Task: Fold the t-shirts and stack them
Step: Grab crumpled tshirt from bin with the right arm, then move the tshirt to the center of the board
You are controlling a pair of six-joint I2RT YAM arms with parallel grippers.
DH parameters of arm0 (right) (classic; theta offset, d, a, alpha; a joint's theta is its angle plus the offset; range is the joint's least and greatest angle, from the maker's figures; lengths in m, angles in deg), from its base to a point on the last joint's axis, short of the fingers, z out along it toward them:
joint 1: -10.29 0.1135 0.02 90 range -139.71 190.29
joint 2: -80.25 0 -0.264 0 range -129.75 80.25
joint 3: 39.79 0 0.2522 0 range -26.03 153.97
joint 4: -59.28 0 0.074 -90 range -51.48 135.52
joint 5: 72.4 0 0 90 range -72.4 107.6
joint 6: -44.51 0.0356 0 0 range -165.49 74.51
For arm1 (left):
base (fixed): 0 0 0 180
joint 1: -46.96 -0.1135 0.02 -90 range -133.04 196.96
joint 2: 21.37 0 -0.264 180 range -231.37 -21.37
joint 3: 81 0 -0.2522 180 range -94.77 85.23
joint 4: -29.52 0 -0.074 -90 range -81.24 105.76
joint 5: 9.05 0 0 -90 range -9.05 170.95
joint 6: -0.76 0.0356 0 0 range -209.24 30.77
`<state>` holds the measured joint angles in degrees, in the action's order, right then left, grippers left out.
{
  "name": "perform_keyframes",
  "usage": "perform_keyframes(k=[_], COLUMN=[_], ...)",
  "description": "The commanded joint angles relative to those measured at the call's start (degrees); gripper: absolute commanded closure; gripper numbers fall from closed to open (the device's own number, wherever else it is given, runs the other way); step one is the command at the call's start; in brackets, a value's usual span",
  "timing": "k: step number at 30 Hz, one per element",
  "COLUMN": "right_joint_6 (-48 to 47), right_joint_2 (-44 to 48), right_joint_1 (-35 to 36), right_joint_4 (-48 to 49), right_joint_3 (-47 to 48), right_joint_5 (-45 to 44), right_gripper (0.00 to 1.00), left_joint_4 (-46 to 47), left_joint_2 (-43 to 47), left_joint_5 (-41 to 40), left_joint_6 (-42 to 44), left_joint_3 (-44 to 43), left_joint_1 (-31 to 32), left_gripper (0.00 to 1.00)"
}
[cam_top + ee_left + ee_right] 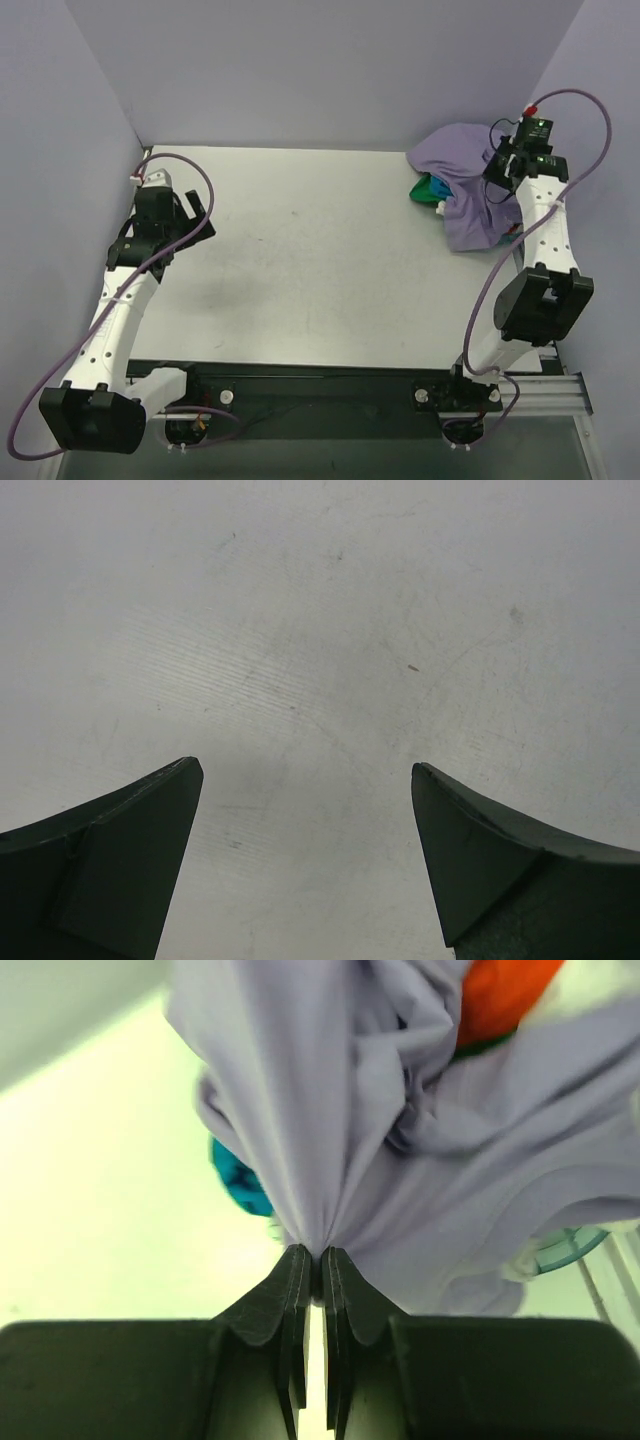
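Note:
A lavender-purple t-shirt (462,170) lies crumpled on a heap at the table's far right corner. A green shirt (424,186) and a teal-blue shirt (438,193) peek from under its left edge. My right gripper (499,165) is over the heap, shut on a pinch of the lavender shirt (330,1130), which hangs bunched from the fingertips (297,1265). An orange-red shirt (500,995) and the teal-blue shirt (238,1182) show behind it. My left gripper (196,215) is open and empty over bare table at the left; its fingers (140,850) frame only tabletop.
The white table (320,260) has purple walls at the back and both sides. A clear round teal-tinted piece (565,1250) shows under the shirt heap at the right. The black front rail (330,385) holds the arm bases.

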<state>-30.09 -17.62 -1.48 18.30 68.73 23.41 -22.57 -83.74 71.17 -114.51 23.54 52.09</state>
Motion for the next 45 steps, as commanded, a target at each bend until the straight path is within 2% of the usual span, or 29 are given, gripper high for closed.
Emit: perform_keyframes(k=[1, 5, 9, 12, 18, 23, 26, 28, 31, 32, 35, 36, 37, 38, 39, 41, 43, 45], right_joint_6=[1.56, 2.18, 2.53, 4.28, 6.13, 8.24, 9.12, 10.44, 8.60, 7.90, 5.96, 6.31, 7.62, 8.41, 8.77, 8.16, 6.15, 4.73], right_joint_2=[10.58, 16.29, 20.60, 21.40, 19.48, 15.52, 13.14, 13.05, 15.59, 17.95, 22.69, 23.67, 24.55, 26.04, 26.41, 27.54, 28.34, 29.57], right_joint_1=[1.04, 4.64, 13.06, 16.86, 29.07, 39.51, 43.66, 45.25, 45.08, 44.99, 42.28, 40.96, 37.03, 35.08, 32.89, 29.01, 28.73, 29.26], right_joint_4=[-0.46, -0.46, -0.46, -0.46, -0.73, -0.73, -0.12, 0.76, 1.12, 1.12, 1.12, 1.12, 1.12, 1.12, 1.12, 0.86, 0.94, 0.94], right_joint_3=[5.69, 8.50, 13.68, 18.52, 27.57, 38.64, 42.87, 42.35, 35.34, 28.44, 17.25, 8.95, 4.86, 0.90, -7.31, -14.13, -21.24, -24.43], right_joint_5=[2.37, 2.64, 2.11, 3.95, 7.37, 10.10, 11.59, 12.65, 10.38, 6.89, 0.20, -1.04, -1.75, -1.85, -1.93, -2.11, -2.81, -2.21], right_gripper=[1.00, 1.00, 1.00, 1.00, 1.00, 1.00, 1.00, 1.00, 1.00, 1.00, 0.99, 0.94, 0.85, 0.64, 0.52, 0.27, 0.21, 0.19], left_joint_4=[3.52, 4.23, 4.66, 4.75, 4.66, 3.79, 3.35, 3.52, 3.35, 3.17, 2.64, 2.56, 2.55, 2.47, 2.38, 2.20, 1.41, 0.63], left_joint_2=[1.46, 1.64, 2.25, 3.04, 5.15, 6.47, 7.26, 7.52, 7.17, 7.00, 6.91, 7.00, 7.08, 7.26, 7.35, 7.26, 7.09, 6.91], left_joint_5=[1.60, 2.40, 3.01, 3.71, 4.95, 3.72, 3.10, 3.01, 3.36, 3.54, 3.72, 3.54, 3.54, 3.63, 3.98, 3.98, 3.81, 2.93], left_joint_6=[1.19, 1.63, 1.72, 1.63, 2.07, 3.30, 3.57, 3.48, 3.66, 3.66, 3.48, 3.31, 3.13, 2.78, 1.82, 0.50, -1.52, -3.54], left_joint_3=[-3.09, -2.91, -2.82, -2.73, -2.64, -3.70, -4.05, -3.96, -3.96, -3.79, -3.09, -2.04, -1.42, -0.54, 0.94, 2.53, 4.64, 6.22], left_joint_1=[-0.38, -0.38, -0.38, -0.38, -0.29, -0.38, -0.38, -0.38, -0.29, -0.38, -0.03, 0.58, 0.94, 1.29, 1.73, 3.83, 6.89, 9.54], left_gripper=[0.03, 0.03, 0.03, 0.03, 0.03, 0.03, 0.03, 0.03, 0.03, 0.03, 0.04, 0.04, 0.05, 0.05, 0.06, 0.08, 0.08, 0.09])
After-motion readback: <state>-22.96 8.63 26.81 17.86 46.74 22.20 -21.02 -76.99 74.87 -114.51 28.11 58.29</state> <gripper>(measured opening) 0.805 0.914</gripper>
